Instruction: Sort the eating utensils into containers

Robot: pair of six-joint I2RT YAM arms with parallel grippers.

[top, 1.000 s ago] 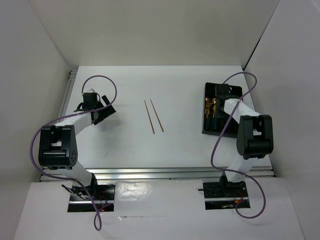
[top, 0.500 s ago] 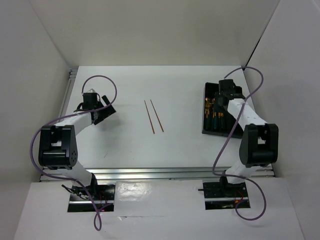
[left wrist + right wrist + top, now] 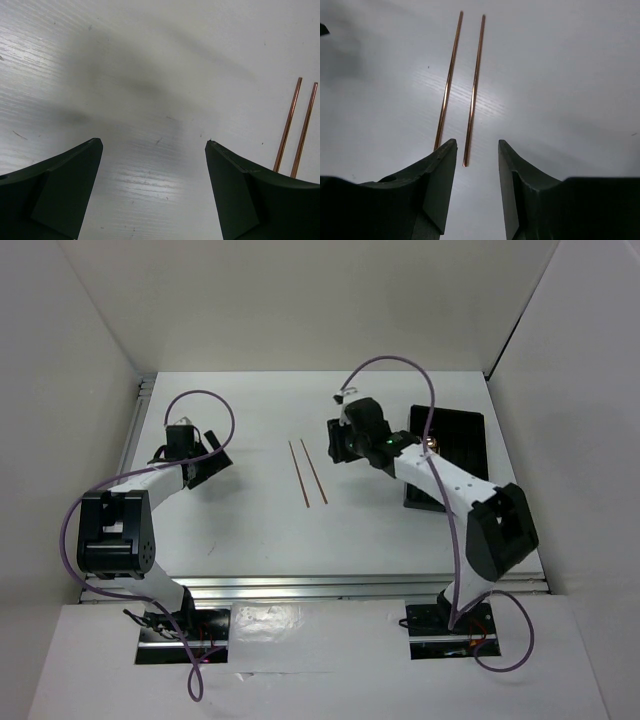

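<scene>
- Your right gripper (image 3: 336,440) is hanging over the middle of the white table (image 3: 250,530)
- The right arm (image 3: 440,480) is reaching in from the 4 o'clock side of the top view
- The right gripper's two fingers are standing a little apart and are holding nothing
- In the right wrist view you are seeing the near end of one stick in the gap between them
- The two sticks (image 3: 308,472) are lying flat on the table, side by side with a thin gap between them
- In the top view they are running from 11 o'clock to 5 o'clock
- The right gripper is sitting just beside the far ends of the sticks, at about 2 o'clock from their middle
- In the right wrist view the sticks (image 3: 474,85) are pointing away toward 12 o'clock
- One near end is showing inside the finger gap, and the other is going out of sight behind the finger at 9 o'clock
- The black tray (image 3: 462,430) is sitting at 3 o'clock from the sticks, well apart from them
- The right arm is covering much of the tray, so you cannot tell what is lying inside it
- Your left gripper (image 3: 210,458) is sitting at 9 o'clock from the sticks, well apart from them
- Its fingers are standing wide apart and are holding nothing
- In the left wrist view the sticks (image 3: 287,125) are showing at 3 o'clock, and their near ends are hiding behind the finger on that side
</scene>
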